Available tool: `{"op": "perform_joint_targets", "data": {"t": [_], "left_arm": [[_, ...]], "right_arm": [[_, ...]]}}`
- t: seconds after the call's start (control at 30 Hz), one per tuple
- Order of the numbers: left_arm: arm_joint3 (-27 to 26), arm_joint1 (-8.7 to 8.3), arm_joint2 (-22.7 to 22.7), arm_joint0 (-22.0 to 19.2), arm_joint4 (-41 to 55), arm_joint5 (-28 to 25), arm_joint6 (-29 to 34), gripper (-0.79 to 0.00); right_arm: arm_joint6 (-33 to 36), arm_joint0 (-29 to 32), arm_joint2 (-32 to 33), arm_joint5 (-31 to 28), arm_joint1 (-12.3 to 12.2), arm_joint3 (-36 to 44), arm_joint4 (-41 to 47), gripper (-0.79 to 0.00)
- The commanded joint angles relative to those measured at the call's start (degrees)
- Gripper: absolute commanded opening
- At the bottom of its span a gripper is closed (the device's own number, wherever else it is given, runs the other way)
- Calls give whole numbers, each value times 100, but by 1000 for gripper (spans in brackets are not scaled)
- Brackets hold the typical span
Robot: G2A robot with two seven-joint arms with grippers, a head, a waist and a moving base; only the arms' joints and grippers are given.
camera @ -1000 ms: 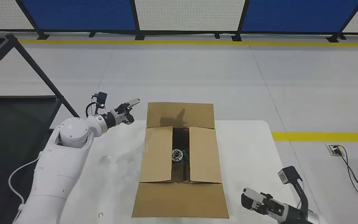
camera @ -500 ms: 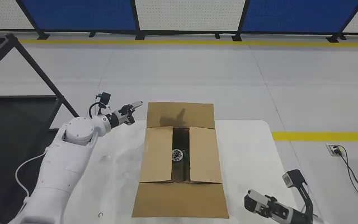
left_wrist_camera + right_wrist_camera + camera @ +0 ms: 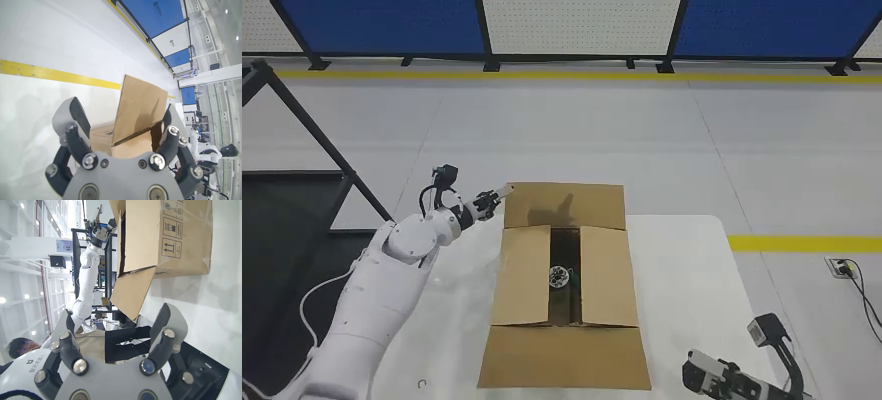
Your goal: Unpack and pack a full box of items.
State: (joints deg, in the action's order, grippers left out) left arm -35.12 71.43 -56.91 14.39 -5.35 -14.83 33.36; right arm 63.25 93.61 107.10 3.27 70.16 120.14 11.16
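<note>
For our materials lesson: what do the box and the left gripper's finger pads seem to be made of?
Box: brown corrugated cardboard, matte; its flap edges look rough and layered.
Left gripper pads: black, matte, probably rubber or soft plastic; the look alone cannot settle which.

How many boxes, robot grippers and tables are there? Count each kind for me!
Box: 1
Grippers: 2, the left gripper and the right gripper
Table: 1
Total: 4
</note>
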Motion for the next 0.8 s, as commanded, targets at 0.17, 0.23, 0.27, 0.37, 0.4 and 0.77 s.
{"op": "perform_joint_targets", "data": {"t": [0.17, 0.23, 0.27, 0.37, 0.4, 0.77], "left_arm": [[768, 282, 311, -288, 102, -836, 14, 0], [965, 342, 328, -356, 202, -1142, 46, 0], [1063, 364, 336, -387, 224, -1269, 58, 0], [1276, 417, 314, -447, 373, -1634, 115, 0], [1338, 425, 301, -463, 415, -1754, 150, 0], [1580, 393, 152, -458, 594, -2845, 405, 0]], "right_arm": [[-10, 234, 132, -69, -55, 69, 96, 0], [45, 287, 136, -52, -75, 83, 93, 0], [111, 305, 132, -37, -88, 93, 62, 0], [424, 328, 80, 71, -141, 140, -133, 0], [510, 312, 68, 112, -158, 148, -179, 0], [1118, 168, -292, 328, -303, 226, -341, 0]]}}
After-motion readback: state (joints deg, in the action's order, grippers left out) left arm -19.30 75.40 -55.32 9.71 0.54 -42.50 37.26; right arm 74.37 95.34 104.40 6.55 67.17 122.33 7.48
